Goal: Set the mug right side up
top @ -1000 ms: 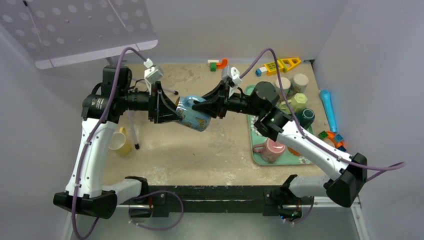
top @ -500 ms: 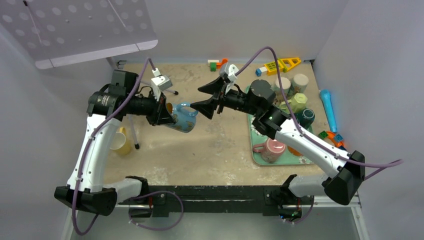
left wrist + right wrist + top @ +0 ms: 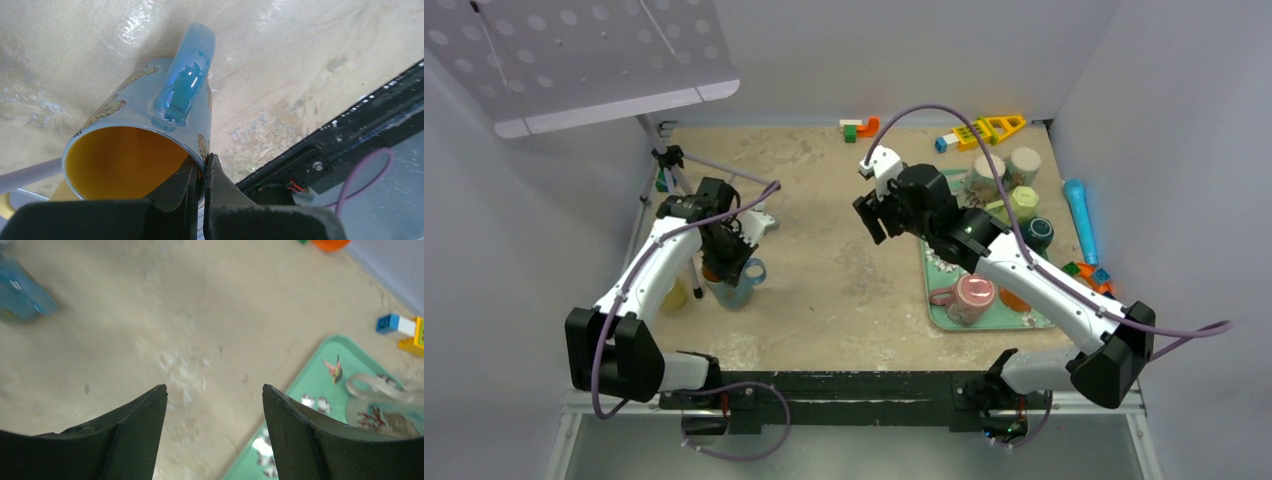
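Left gripper (image 3: 202, 164) is clamped on the rim of the blue mug (image 3: 131, 107) beside its handle, one finger inside the yellow interior and one outside. The mug is at the left of the table (image 3: 844, 290), mouth up, just beside a yellow mug (image 3: 674, 294); base contact with the table is unclear from above. Right gripper (image 3: 215, 390) is spread wide, holding nothing, over bare table near the green tray (image 3: 310, 385).

Overhead view bright, even, diffuse light; only soft shadows under my arms on desk (image 3: 844, 295). Left wrist view sharp: hard white glare streak on mug (image 3: 150, 107) handle, pale sheen on desk top left, my left fingers (image 3: 222, 200) near lens black, detail lost. Right wrist view blurred: desk texture smeared, far-corner objects soft, my right fingers (image 3: 310, 440) dark silhouettes.
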Controlling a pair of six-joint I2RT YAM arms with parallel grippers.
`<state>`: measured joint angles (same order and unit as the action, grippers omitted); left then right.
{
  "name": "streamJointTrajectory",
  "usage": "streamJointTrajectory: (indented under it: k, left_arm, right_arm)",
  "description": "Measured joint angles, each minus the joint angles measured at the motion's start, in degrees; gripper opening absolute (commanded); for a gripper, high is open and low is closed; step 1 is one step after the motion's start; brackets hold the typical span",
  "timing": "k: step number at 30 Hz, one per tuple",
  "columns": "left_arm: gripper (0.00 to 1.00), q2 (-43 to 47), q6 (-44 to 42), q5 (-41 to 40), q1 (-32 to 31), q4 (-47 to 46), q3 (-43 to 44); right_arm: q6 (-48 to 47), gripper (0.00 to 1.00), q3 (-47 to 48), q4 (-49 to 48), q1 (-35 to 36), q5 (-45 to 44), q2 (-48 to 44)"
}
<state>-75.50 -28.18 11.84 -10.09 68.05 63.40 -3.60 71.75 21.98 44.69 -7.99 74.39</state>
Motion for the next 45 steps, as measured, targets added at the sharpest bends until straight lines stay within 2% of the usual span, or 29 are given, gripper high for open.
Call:
streamJointTrajectory:
  k: [7, 8, 9, 11, 22, 28, 37, 39, 40, 41, 42, 45]
  left_arm:
    - [0.0, -1.9, -1.6, -4.0, 0.0, -5.9, -2.3]
    - [0.03, -2.3, -1.7, -4.2, 0.0, -6.8, -2.5]
    - [0.12, -2.4, -1.9, -4.2, 0.0, -7.1, -2.6]
    - [0.22, -2.3, -2.6, -4.2, 0.0, -7.5, -3.0]
    - [0.47, 1.5, -4.5, 0.4, 0.0, -6.2, -3.7]
    - [0.52, 5.7, -4.4, 3.8, 0.0, -2.1, 0.8]
    - [0.53, 11.6, -4.4, 8.0, 0.0, 2.4, 5.0]
    - [0.53, 11.7, -4.4, 8.6, 0.0, 3.0, 5.0]
    - [0.53, 11.7, -4.4, 8.8, 0.0, 3.3, 5.0]
    - [0.53, 11.7, -4.4, 9.0, 0.0, 3.6, 5.0]
    - [0.53, 11.7, -4.4, 9.1, 0.0, 3.9, 5.0]
    - [0.54, 11.9, -4.4, 9.9, 0.0, 4.5, 5.4]
  right_arm:
    - [-12.1, 0.73, -7.7, 13.0, 0.0, 0.6, 0.7]
    - [-13.9, 0.74, -9.1, 14.6, 0.0, 1.1, 0.7]
    - [-15.7, 0.74, -10.4, 16.3, 0.0, 1.3, 0.7]
    - [-18.5, 0.74, -12.3, 18.4, 0.2, 1.2, 0.7]
    - [-26.6, 0.75, -17.9, 22.0, 0.3, 1.0, 0.4]
    - [-27.8, 0.76, -19.7, 22.1, 0.3, -0.8, 2.8]
    - [-28.6, 0.75, -25.0, 22.6, 0.3, -3.7, 2.6]
    - [-28.8, 0.7, -25.6, 22.5, 0.3, -4.6, 2.1]
    - [-29.0, 0.63, -26.0, 22.3, 0.3, -4.8, 1.9]
    - [-29.2, 0.47, -26.4, 22.2, 0.3, -5.0, 1.9]
    - [-29.5, 0.38, -26.7, 22.2, 0.2, -5.0, 2.1]
    - [-31.1, 0.23, -26.9, 21.8, -0.1, -6.1, 3.3]
